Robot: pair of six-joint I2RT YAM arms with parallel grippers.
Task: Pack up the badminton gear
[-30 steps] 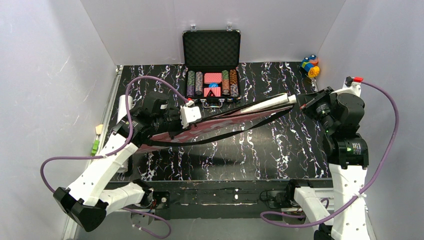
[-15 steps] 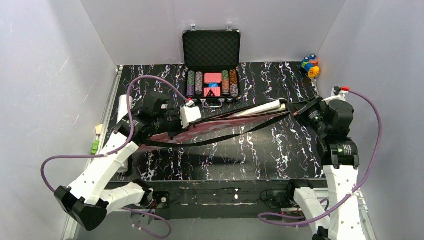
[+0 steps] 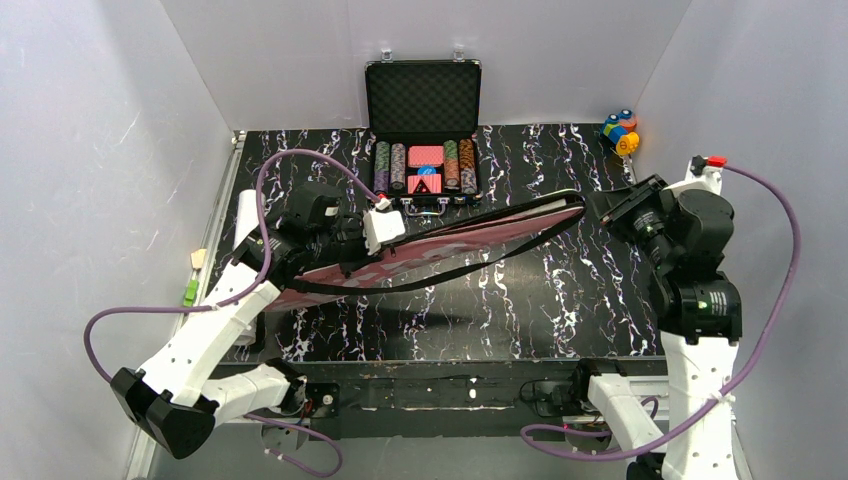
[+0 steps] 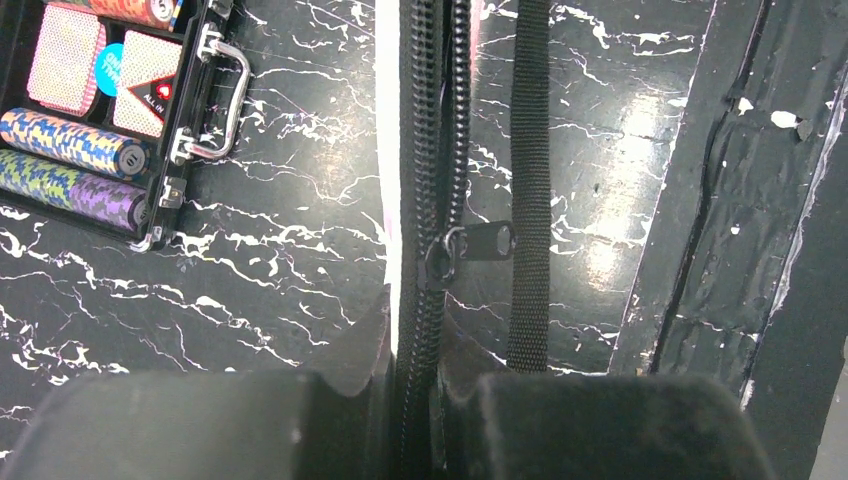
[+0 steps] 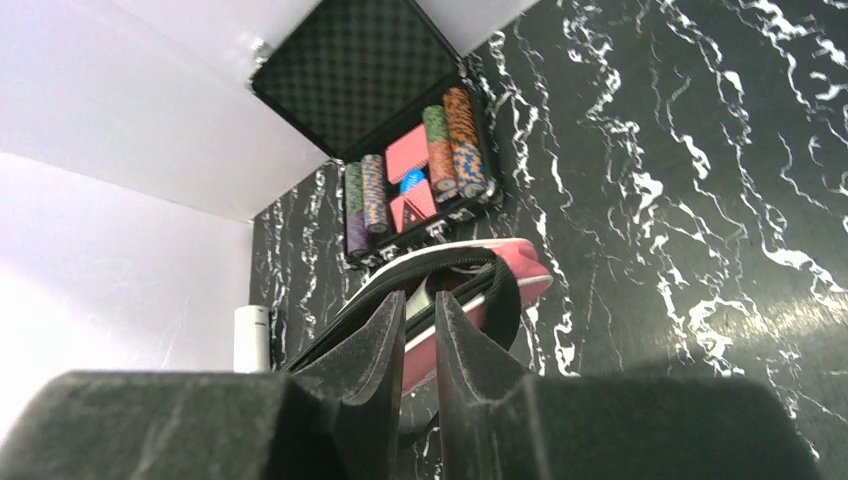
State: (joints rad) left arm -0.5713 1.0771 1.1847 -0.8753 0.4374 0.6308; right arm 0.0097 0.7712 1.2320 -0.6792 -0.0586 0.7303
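Observation:
The pink racket cover [image 3: 440, 250] hangs tilted over the middle of the table, its narrow end [image 3: 565, 207] pointing right. My left gripper [image 3: 345, 250] is shut on the cover's black zipper edge [image 4: 430, 150], with the zipper pull [image 4: 480, 242] and black strap [image 4: 530, 200] just beyond my left gripper [image 4: 432, 330]. My right gripper [image 3: 600, 207] sits just right of the narrow end, apart from it. In the right wrist view my right gripper [image 5: 420, 320] stands slightly open with nothing between its fingers; the cover's unzipped mouth [image 5: 500, 280] lies beyond. A white tube [image 5: 252, 335] lies at the far left.
An open black case of poker chips [image 3: 423, 140] stands at the back centre, its handle [image 4: 225, 100] close to the cover. A small multicoloured toy [image 3: 621, 131] sits in the back right corner. White walls enclose the table on three sides.
My right gripper has come away from the white racket handle and drawn back to the right, opening a little. The handle no longer sticks out of the cover. The left gripper holds still.

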